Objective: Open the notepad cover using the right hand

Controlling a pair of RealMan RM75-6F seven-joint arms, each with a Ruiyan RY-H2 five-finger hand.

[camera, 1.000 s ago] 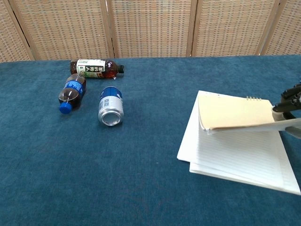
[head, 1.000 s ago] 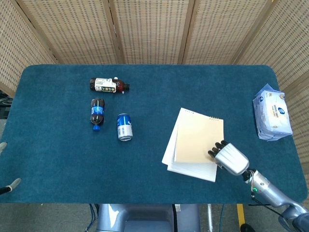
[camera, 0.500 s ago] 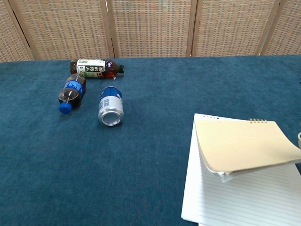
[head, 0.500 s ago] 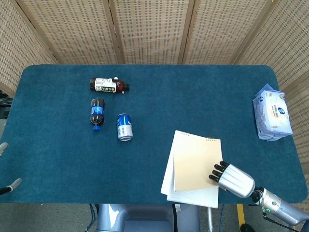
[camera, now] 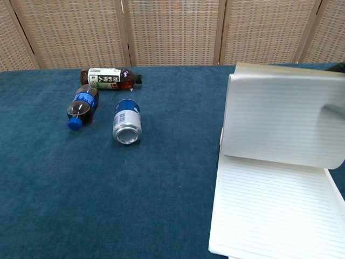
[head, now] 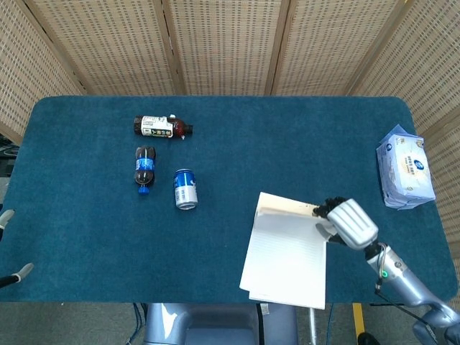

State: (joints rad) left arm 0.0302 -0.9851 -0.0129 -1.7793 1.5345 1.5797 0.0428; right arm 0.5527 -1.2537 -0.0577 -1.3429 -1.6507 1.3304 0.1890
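The notepad [head: 284, 262] lies near the table's front right, with its white lined page [camera: 272, 210] showing. Its cover [camera: 283, 116] stands nearly upright at the far edge of the pad, pale inner side facing the chest view. In the head view the cover [head: 286, 207] shows only as a thin strip. My right hand [head: 346, 221] holds the cover's right edge. In the chest view the cover hides that hand except for dark fingertips [camera: 339, 67] at its top right corner and the grey thumb in front of its right edge. Two grey tips of my left hand [head: 16, 274] show at the left edge.
A tea bottle [head: 162, 126], a cola bottle [head: 144, 167] and a blue can [head: 185, 189] lie at the left of the blue table [head: 230, 144]. A tissue pack [head: 406, 169] sits at the right edge. Wicker screens stand behind.
The cover has swung from lying low over the pages to nearly upright, baring the lined page. My right hand moved up and away with it. The pad slid nearer the front edge.
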